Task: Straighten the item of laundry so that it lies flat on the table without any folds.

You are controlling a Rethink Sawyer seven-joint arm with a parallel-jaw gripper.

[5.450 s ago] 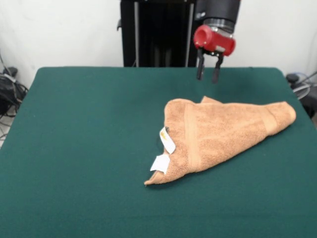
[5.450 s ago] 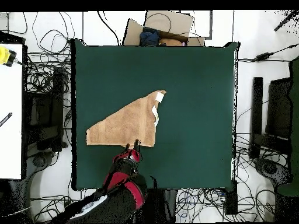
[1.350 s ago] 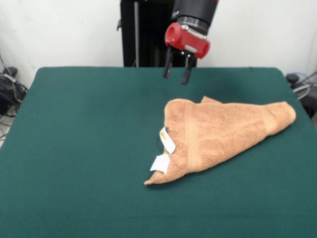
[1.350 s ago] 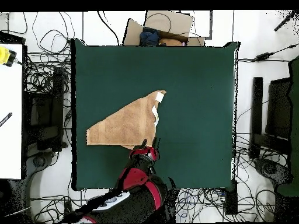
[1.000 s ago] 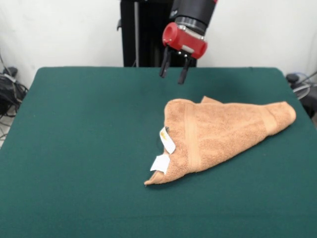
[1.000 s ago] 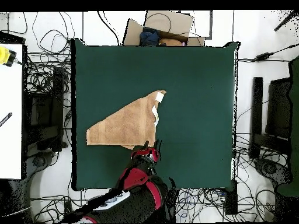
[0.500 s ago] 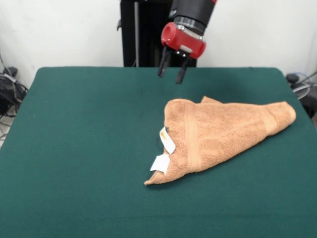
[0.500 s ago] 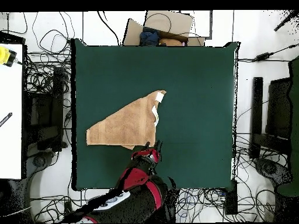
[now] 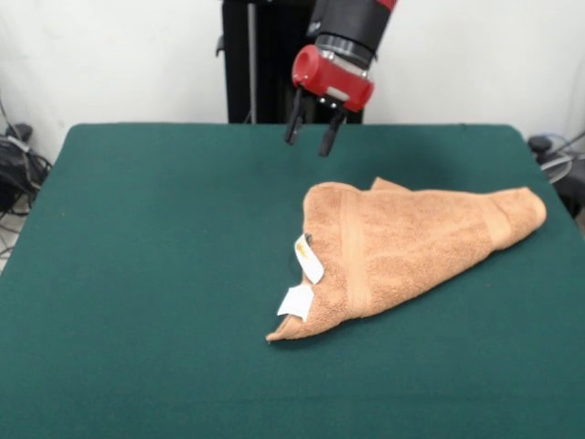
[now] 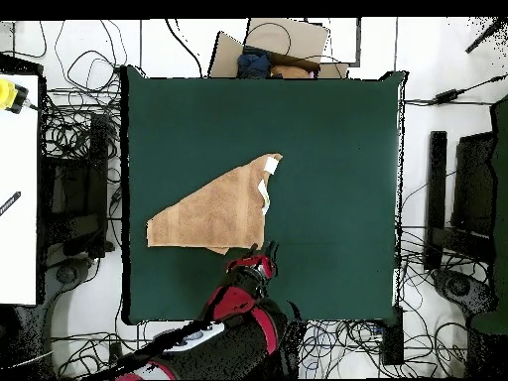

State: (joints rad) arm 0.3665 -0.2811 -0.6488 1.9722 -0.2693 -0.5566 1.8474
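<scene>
Orange-tan towel (image 9: 411, 245) folded on table (image 9: 155, 274)

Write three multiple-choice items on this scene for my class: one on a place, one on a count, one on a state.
1. Where is the gripper?
A. raised, beyond the towel's far edge
B. pressed on the towel
C. at the table's near edge

2. How many white tags show on the towel?
A. none
B. two
C. five

3. How does the towel lie on the table?
A. spread flat
B. folded into a rough triangle
C. rolled up

Answers: 1 A, it hangs clear of the cloth; 2 B, both at one edge; 3 B, layers overlap.
</scene>
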